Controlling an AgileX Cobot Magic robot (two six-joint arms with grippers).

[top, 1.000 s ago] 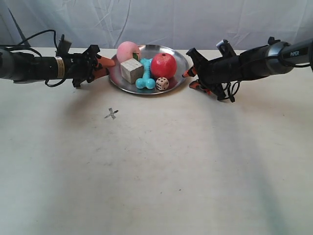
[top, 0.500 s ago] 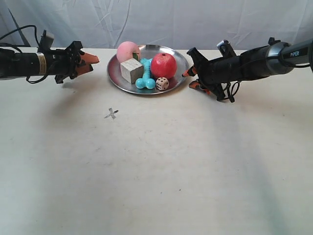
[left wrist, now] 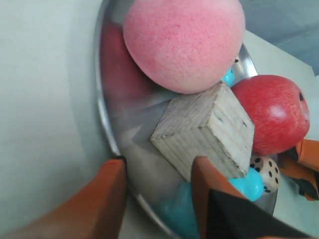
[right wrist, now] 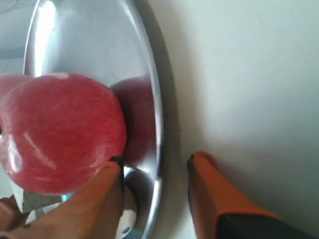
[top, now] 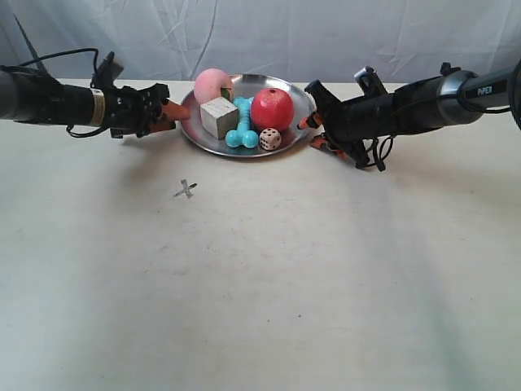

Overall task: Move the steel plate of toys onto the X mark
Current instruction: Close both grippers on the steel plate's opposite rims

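Observation:
The steel plate (top: 276, 83) rests at the table's far middle, holding the pink ball (top: 213, 84), red apple (top: 272, 109), wooden cube (top: 219, 116), turquoise bone (top: 242, 130) and die (top: 269, 138). The X mark (top: 186, 189) lies in front of it, toward the exterior view's left. My left gripper (left wrist: 158, 164) is open, its fingers straddling the plate's rim (left wrist: 105, 124) near the cube (left wrist: 209, 129) and pink ball (left wrist: 184, 42). My right gripper (right wrist: 156, 160) is open astride the opposite rim (right wrist: 155, 124), one finger just short of the apple (right wrist: 60, 132).
A pale wrinkled cloth backdrop (top: 326, 32) rises right behind the plate. Black cables (top: 61, 59) trail from the arm at the exterior view's left. The beige tabletop (top: 285, 277) stretches from the X mark to the near edge.
The left gripper, at the rim a second ago, backed away and has returned to it. The right gripper edged slightly closer over the opposite rim. The plate has not moved.

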